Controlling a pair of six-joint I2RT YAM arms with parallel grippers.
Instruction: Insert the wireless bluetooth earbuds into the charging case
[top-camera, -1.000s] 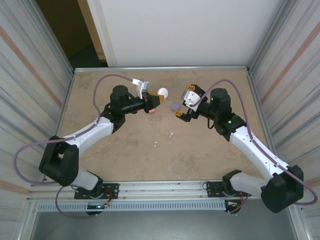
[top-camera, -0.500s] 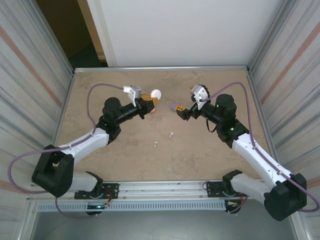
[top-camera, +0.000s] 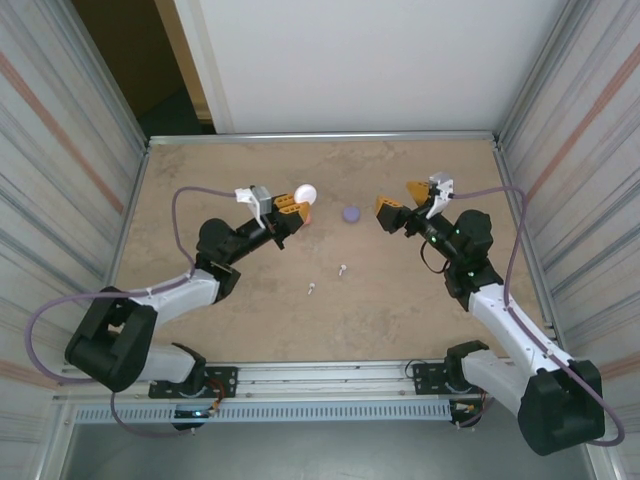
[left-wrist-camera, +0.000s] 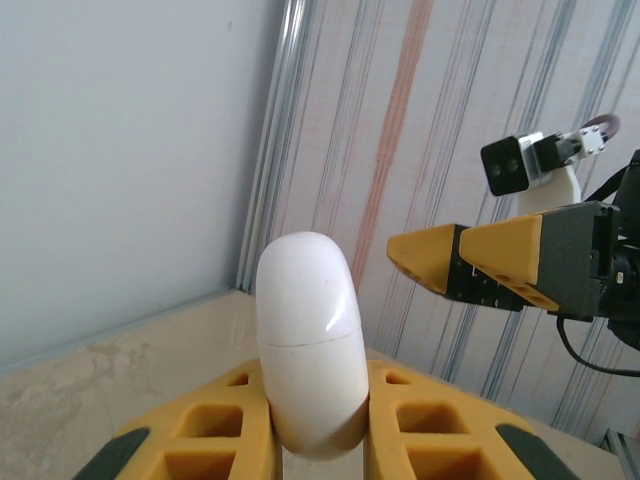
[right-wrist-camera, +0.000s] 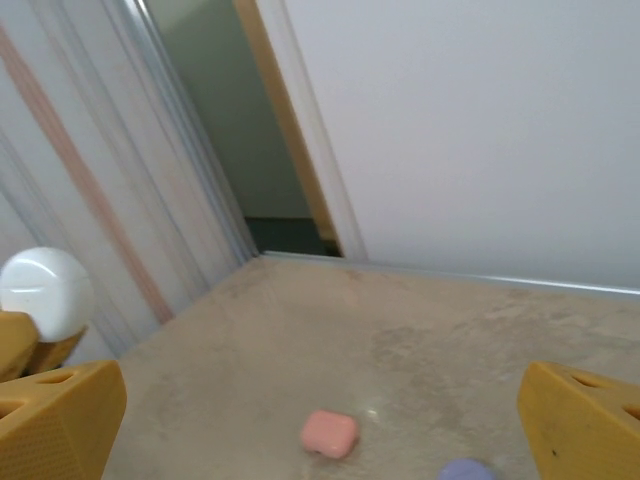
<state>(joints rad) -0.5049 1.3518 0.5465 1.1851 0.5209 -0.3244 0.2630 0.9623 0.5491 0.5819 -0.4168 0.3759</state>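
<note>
While my left gripper (top-camera: 291, 209) is clamped tight on the white charging case (top-camera: 305, 194), my right gripper (top-camera: 403, 203) stands spread wide with nothing in it. My left wrist camera adds detail: the case stands upright between my yellow fingers (left-wrist-camera: 225, 430) with its lid shut, and the right gripper faces it across a gap. From my right wrist I pick out a coral case (right-wrist-camera: 328, 433) lying on the table (right-wrist-camera: 250, 330), with a purple case (right-wrist-camera: 467, 470) near it. From above, a white earbud (top-camera: 343, 268) and a second white earbud (top-camera: 312, 290) lie nearer my bases, well apart from both grippers.
</note>
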